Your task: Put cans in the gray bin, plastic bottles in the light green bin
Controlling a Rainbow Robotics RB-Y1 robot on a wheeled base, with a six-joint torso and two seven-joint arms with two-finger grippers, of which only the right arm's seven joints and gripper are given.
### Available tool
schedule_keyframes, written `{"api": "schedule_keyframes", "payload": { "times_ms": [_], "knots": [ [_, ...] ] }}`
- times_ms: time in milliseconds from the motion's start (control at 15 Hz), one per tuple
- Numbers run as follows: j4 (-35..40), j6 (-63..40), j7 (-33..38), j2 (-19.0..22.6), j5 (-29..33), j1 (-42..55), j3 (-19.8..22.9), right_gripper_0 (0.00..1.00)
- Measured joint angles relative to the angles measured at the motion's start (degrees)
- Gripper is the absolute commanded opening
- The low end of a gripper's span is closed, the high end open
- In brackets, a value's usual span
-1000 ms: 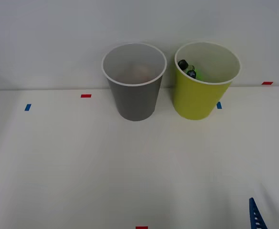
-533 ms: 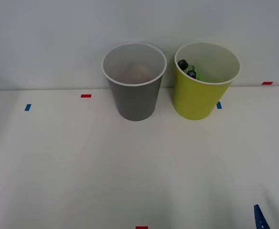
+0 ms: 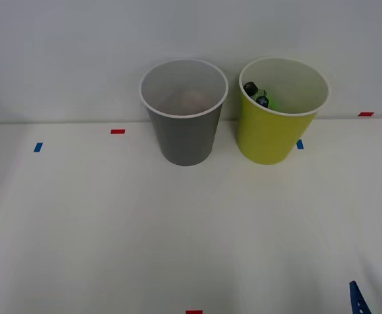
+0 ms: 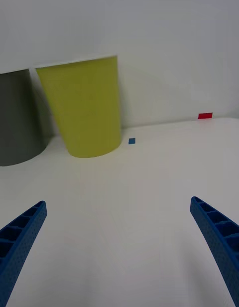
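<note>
Lime-walled light green bin [image 4: 84, 107], bottles [image 3: 258, 95] inside, is standing ahead of my right gripper [image 4: 119, 247], whose fingers are gaping wide, holding nothing.

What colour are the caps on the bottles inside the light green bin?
Black caps on the plastic bottles, best in the front view.

Gray bin [image 3: 184, 134]: smooth matt plastic look, pale inside, thin white rim. Light green bin [image 3: 269, 134]: same smooth matt plastic, faint sheen on wall. Plastic bottles [image 3: 259, 97] inside it: glossy translucent green, black caps. Table [image 3: 112, 222]: white, smooth, matt. Right gripper [image 4: 119, 247]: 2 blue ribbed fingers [image 4: 22, 232], matt plastic look, spread apart.
</note>
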State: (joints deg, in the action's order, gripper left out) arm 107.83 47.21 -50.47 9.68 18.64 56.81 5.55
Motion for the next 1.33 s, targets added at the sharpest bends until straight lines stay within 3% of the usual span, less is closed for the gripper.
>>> {"api": "schedule_keyframes", "payload": {
  "times_ms": [467,1333],
  "knots": [
    [0.0,0.9,-0.7,0.1,0.3,1.7,-1.8,1.0],
    [0.0,1.8,-1.7,0.2,0.0,1.8,-1.2,1.0]
  ]
}}
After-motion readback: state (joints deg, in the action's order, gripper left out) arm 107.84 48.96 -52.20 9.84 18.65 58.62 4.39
